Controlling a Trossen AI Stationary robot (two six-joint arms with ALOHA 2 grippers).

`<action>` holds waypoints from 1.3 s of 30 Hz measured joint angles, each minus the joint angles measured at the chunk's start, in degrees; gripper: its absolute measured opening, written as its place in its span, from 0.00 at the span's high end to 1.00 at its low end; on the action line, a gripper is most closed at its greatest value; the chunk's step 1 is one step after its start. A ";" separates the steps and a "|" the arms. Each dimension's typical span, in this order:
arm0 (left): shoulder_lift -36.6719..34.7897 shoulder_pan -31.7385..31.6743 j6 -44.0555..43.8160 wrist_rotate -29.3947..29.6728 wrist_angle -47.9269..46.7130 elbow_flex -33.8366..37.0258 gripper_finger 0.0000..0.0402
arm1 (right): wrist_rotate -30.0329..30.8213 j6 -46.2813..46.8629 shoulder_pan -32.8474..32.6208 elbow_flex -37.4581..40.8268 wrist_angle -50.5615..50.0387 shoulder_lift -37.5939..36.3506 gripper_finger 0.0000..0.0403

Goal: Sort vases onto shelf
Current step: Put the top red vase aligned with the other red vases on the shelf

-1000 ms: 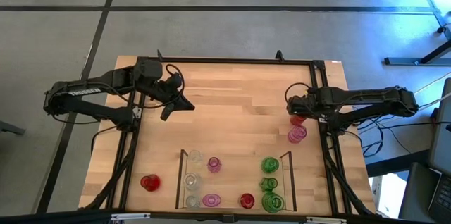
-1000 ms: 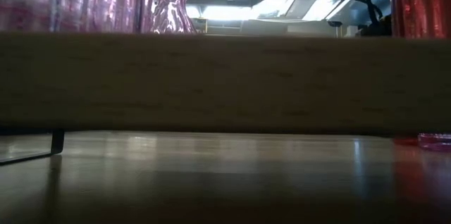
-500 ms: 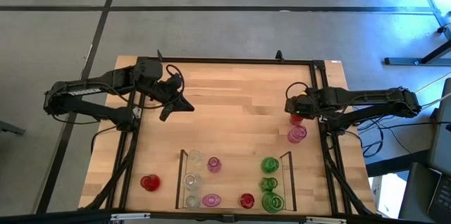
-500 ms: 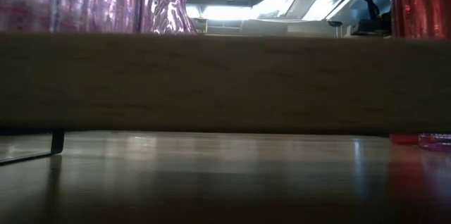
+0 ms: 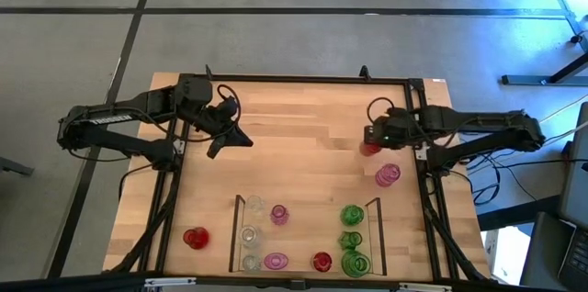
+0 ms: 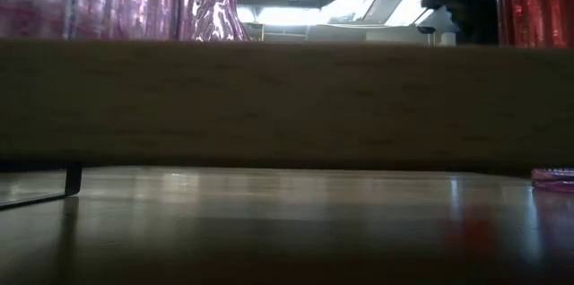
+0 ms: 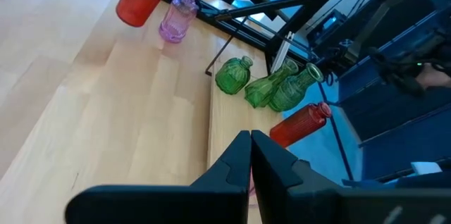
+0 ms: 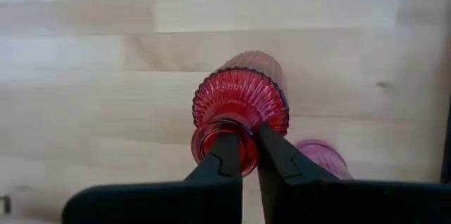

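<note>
Red vase (image 8: 239, 108), ribbed and narrow-necked, sits in my right claw (image 8: 243, 155): fingers pinched together on the rim of its mouth, one finger apparently inside and one outside, though I cannot be sure. In the high view it hangs under the claw (image 5: 372, 136) at the right side of the surface (image 5: 294, 136), beside a pink vase (image 5: 387, 175) standing near the right rail. No contact between the two that I can see.

Handling, my judgement: glass-like, so stiff, brittle, slick. Rim grip is thin purchase; the ribbed body could swing or slip if I move fast. Light enough, I think. Slow transit, gentle set-down.

Shelf (image 5: 237, 235) lies at the near edge, well apart from the claw. It already holds clear, pink and green vases (image 5: 352, 215) and one red vase (image 5: 321, 261). Another red one (image 5: 195, 237) stands outside it to the left.

Left claw (image 7: 250, 155) is closed and empty, waiting over the left part of the surface.
</note>
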State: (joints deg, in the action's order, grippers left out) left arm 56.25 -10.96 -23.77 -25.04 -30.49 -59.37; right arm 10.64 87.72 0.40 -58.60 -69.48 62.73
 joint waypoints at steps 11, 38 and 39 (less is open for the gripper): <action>0.00 0.00 -0.12 0.15 -0.10 0.00 0.99 | -3.35 -19.91 -1.31 -22.75 1.93 14.73 1.00; -0.04 0.00 0.09 0.07 -0.47 0.00 0.99 | -16.12 -14.31 -28.42 -41.02 9.64 38.04 1.00; -0.04 0.00 -0.11 0.04 -0.59 0.00 0.99 | -16.31 -14.91 -28.67 -41.60 9.09 38.79 1.00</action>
State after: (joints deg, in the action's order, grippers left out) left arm 56.21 -10.96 -23.88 -24.99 -31.08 -59.37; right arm -5.67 72.82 -28.26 -100.20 -60.38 101.52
